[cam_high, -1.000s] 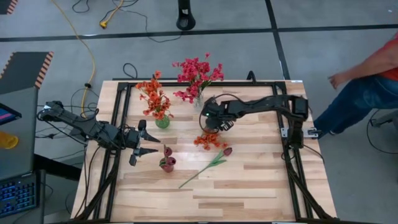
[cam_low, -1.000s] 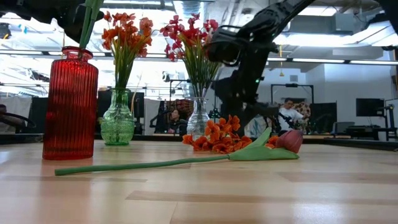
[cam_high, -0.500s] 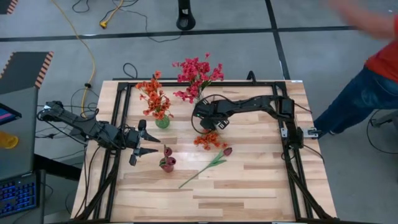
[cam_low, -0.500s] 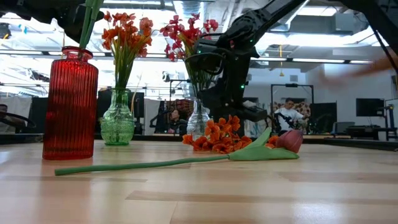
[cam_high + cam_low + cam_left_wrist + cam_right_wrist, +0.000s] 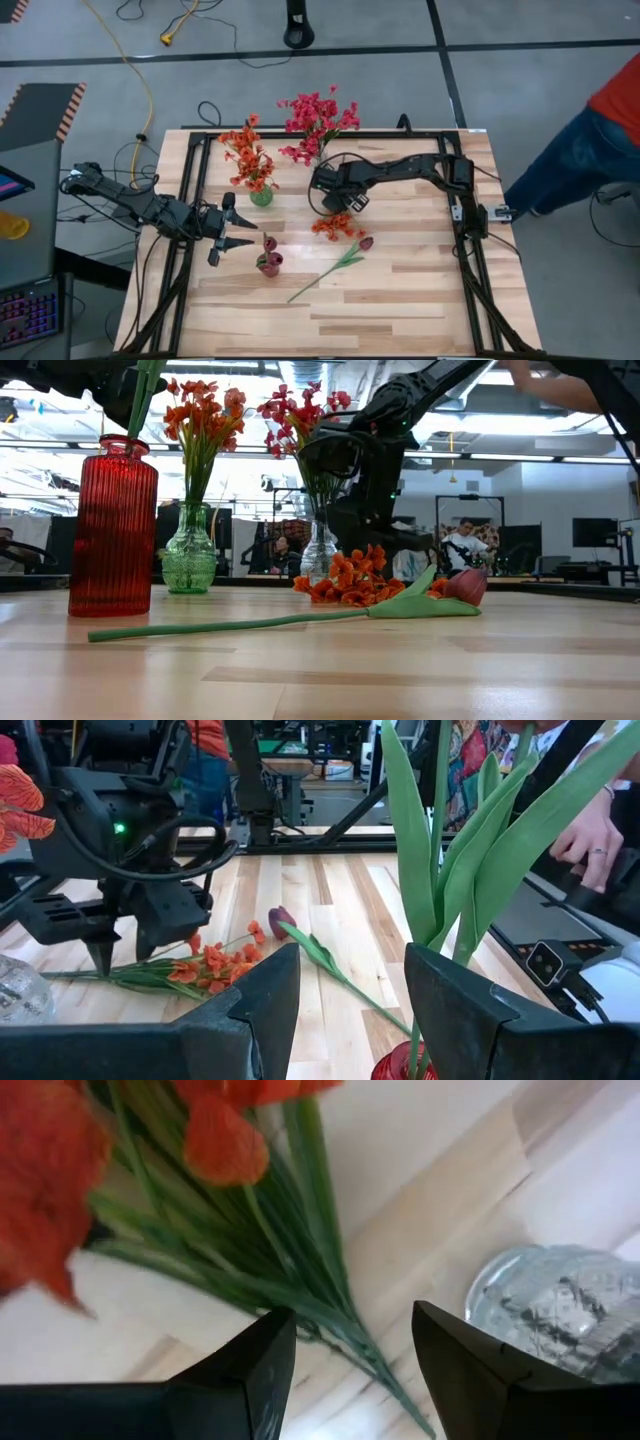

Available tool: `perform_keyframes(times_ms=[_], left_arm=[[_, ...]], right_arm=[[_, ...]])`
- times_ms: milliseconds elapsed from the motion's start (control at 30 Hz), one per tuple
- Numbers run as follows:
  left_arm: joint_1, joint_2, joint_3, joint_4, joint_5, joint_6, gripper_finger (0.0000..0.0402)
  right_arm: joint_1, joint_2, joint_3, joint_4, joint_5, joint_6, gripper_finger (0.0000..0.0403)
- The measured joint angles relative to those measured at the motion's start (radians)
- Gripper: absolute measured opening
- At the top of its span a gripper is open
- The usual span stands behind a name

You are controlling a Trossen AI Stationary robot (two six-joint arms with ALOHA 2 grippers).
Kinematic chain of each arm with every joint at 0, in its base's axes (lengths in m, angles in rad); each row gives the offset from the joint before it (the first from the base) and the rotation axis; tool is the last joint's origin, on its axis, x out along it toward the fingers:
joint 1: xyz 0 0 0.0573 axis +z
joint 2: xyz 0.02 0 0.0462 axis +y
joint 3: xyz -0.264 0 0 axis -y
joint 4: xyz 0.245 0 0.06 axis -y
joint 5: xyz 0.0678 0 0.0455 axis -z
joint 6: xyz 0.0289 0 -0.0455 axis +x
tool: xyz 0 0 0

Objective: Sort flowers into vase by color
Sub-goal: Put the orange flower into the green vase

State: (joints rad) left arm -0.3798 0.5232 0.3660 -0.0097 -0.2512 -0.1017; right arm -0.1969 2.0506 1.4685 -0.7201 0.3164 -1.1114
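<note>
The orange spray (image 5: 337, 227) lies flat on the table (image 5: 420, 300), near the middle, and its stem end points toward the far left, toward the clear glass vase (image 5: 318, 160) with the pink-red blossoms (image 5: 316, 118). The right gripper (image 5: 328, 197) hangs directly above this stem end, between the clear vase and the orange blossoms. In the right wrist view the green stems (image 5: 300, 1295) run across just ahead of the gap between the 2 fingers (image 5: 240, 1370), so the long axis of the spray lies roughly crosswise to the fingers, and I judge that a straight descent would put the stems between them. The fingers stand wide apart and they hold nothing; I cannot see that they touch the stems.

The right arm is clearly nearer to this spray than the left arm. The left gripper (image 5: 232, 232) waits at the left side of the table, just left of the red vase (image 5: 268, 264) with the tulip leaves (image 5: 455, 850); its fingers are also apart and empty. 1 tulip (image 5: 335, 268) lies loose on the table, to the near side of the orange spray. The green vase (image 5: 261, 196) with orange flowers (image 5: 247, 155) stands left of the right gripper.
</note>
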Motion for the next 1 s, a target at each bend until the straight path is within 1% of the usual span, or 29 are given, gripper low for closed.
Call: perform_keyframes(times_ms=[167, 500, 733, 867, 1000], left_arm=[[0.000, 0.000, 0.000, 0.000, 0.000, 0.000, 0.0170], [0.000, 0.000, 0.000, 0.000, 0.000, 0.000, 0.0170], [0.000, 0.000, 0.000, 0.000, 0.000, 0.000, 0.0170], [0.000, 0.000, 0.000, 0.000, 0.000, 0.000, 0.0170], [0.000, 0.000, 0.000, 0.000, 0.000, 0.000, 0.0170]], right_arm=[[0.000, 0.000, 0.000, -0.010, -0.033, 0.000, 0.0228], [-0.002, 0.000, 0.000, -0.067, -0.035, 0.004, 0.0228], [-0.002, 0.000, 0.000, -0.126, -0.091, 0.013, 0.0228], [-0.002, 0.000, 0.000, -0.161, -0.099, 0.016, 0.0228], [-0.002, 0.000, 0.000, -0.192, -0.162, 0.079, 0.0227]])
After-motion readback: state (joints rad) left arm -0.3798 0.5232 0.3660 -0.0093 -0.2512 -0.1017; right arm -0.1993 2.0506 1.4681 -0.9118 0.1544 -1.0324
